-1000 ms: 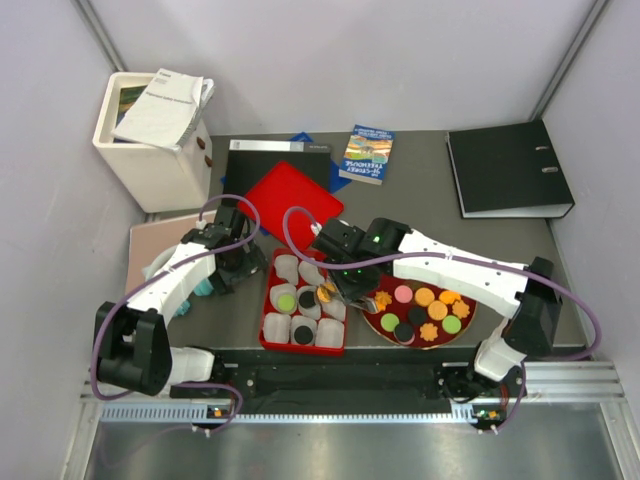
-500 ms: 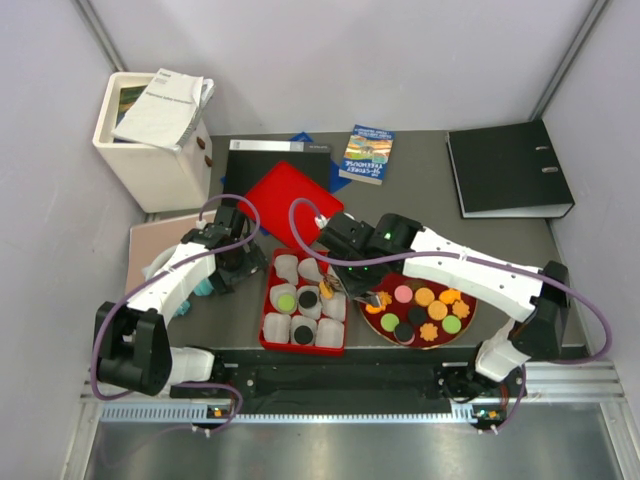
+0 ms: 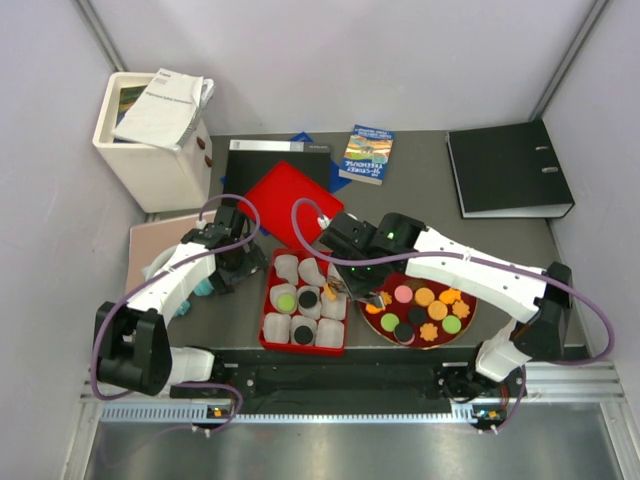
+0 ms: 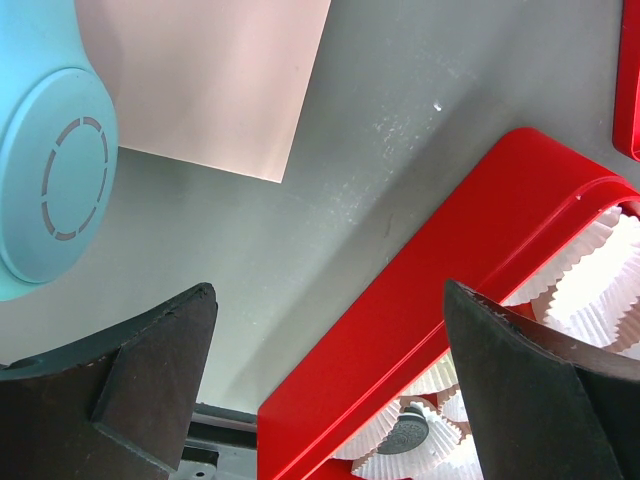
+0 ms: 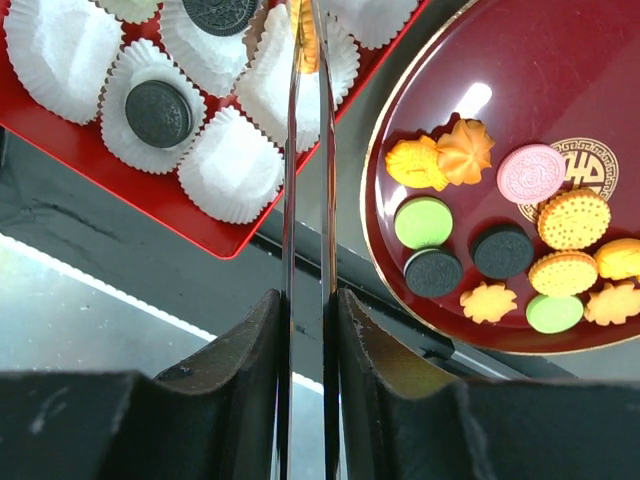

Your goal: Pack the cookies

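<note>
Several cookies (image 3: 437, 310) lie on a dark red plate (image 3: 472, 298): round black, green, pink and orange ones and orange flower shapes (image 5: 489, 301). A red tray (image 3: 268, 318) of white paper liners holds a green cookie (image 3: 286, 300) and two black cookies (image 5: 159, 113). My right gripper (image 5: 308, 300) is shut on metal tongs (image 5: 308, 180). The tong tips pinch an orange cookie (image 5: 305, 40) over a liner at the tray's right side. My left gripper (image 4: 328, 290) stands open above the table left of the tray, holding nothing.
A red lid (image 3: 293, 203) lies behind the tray. At the back stand a white box of papers (image 3: 150, 140), a black sheet (image 3: 275, 158), a book (image 3: 366, 154) and a black binder (image 3: 510, 168). A pink board (image 3: 155, 245) and a light blue object (image 4: 50, 170) lie left.
My right arm has raised the tongs and the orange cookie a little over the tray. The left arm has not moved.
</note>
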